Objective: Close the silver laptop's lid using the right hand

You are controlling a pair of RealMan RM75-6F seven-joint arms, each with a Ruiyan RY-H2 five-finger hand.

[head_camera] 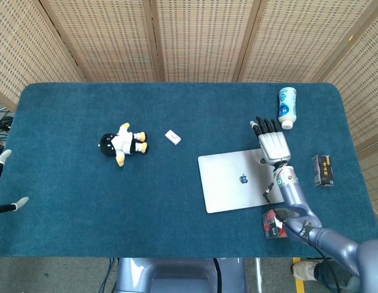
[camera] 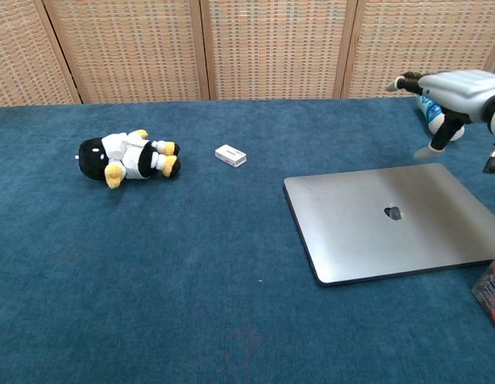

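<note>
One silver laptop [head_camera: 237,180], lid flat shut, smooth metal slab on blue felt desk [head_camera: 85,201]. We see right robot hand [head_camera: 272,144] released, fingers spread, hovering above far edge.

An apple logo marks the laptop [head_camera: 240,179] lid; print on the black box [head_camera: 323,170] is too small to read.

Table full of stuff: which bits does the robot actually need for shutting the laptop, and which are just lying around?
Part of the job:
silver laptop, lid already flat
right robot hand, raised above it

Just lying about:
penguin plush toy
small white box
white bottle
black box
red-and-black packet
</note>
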